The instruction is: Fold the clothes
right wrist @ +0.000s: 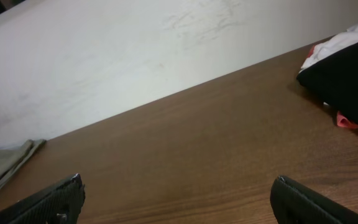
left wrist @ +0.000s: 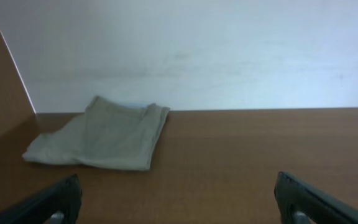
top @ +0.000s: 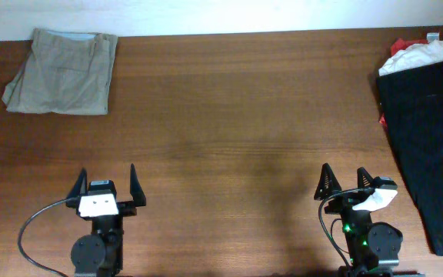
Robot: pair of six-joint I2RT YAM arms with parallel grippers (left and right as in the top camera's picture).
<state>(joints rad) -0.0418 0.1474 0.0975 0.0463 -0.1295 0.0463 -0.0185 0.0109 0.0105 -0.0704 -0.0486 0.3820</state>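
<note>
A folded khaki garment (top: 61,71) lies at the table's far left corner; it also shows in the left wrist view (left wrist: 101,135) and at the left edge of the right wrist view (right wrist: 2,165). A pile of clothes with a black garment (top: 428,123) on top lies along the right edge, over white (top: 421,55) and red pieces; the pile shows in the right wrist view (right wrist: 347,74). My left gripper (top: 106,185) (left wrist: 176,193) is open and empty near the front edge. My right gripper (top: 344,183) (right wrist: 176,193) is open and empty at the front right.
The brown wooden table (top: 237,115) stretches between the two piles. A pale wall (left wrist: 197,50) runs behind the table's far edge. A black cable (top: 33,231) loops beside the left arm's base.
</note>
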